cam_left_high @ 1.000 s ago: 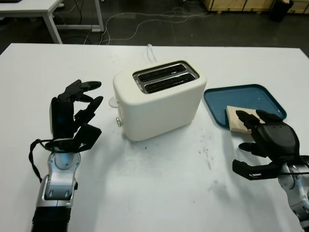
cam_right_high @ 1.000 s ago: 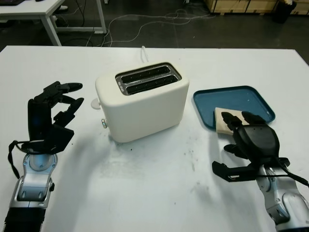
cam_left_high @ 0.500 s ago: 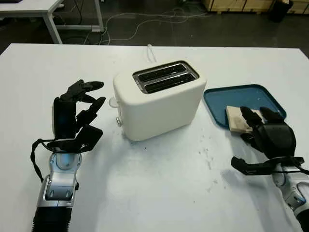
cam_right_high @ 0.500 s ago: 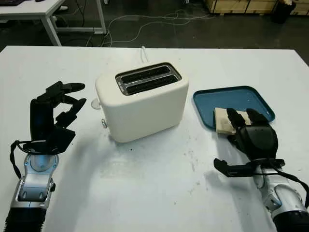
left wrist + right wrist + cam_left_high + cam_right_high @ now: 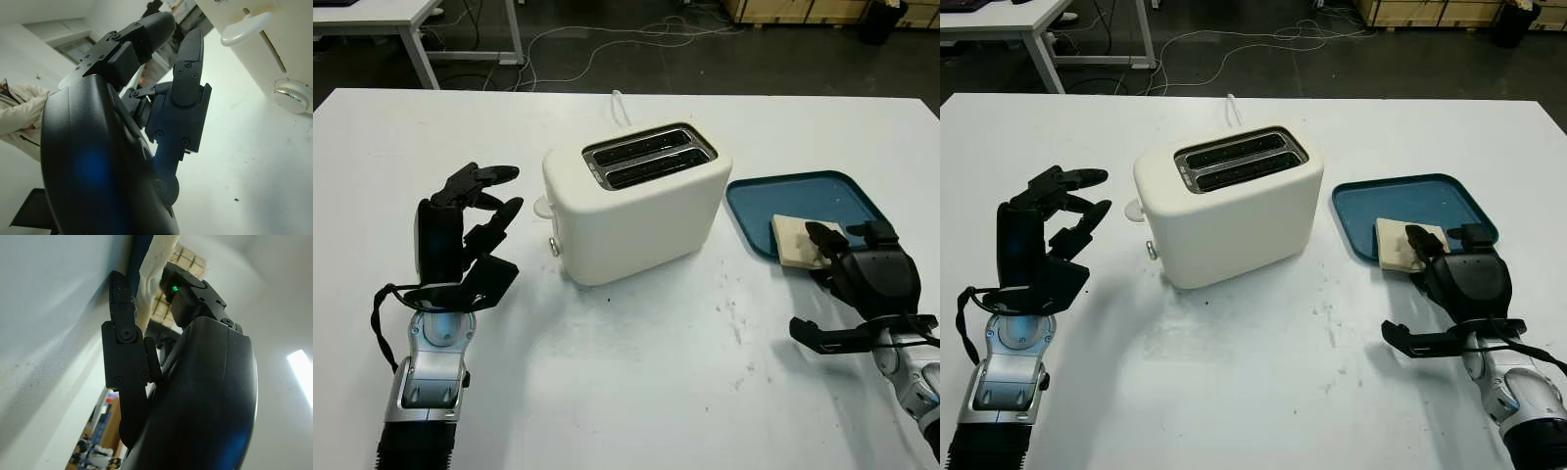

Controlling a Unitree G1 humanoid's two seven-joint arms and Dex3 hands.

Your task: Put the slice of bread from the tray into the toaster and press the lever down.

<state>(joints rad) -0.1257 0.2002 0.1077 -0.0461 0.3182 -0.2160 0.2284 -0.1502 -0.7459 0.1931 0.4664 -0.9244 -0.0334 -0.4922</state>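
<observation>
The right robot hand sits at the near edge of the blue tray, its fingers reaching onto the slice of bread; one finger lies along the slice's edge, but I cannot tell whether it is gripped. The bread lies flat in the tray's near corner, just ahead of that hand. The cream toaster stands on the white table between the two hands, its slots empty and its lever up. The left robot hand hovers upright beside the toaster's lever end, fingers curled, holding nothing.
</observation>
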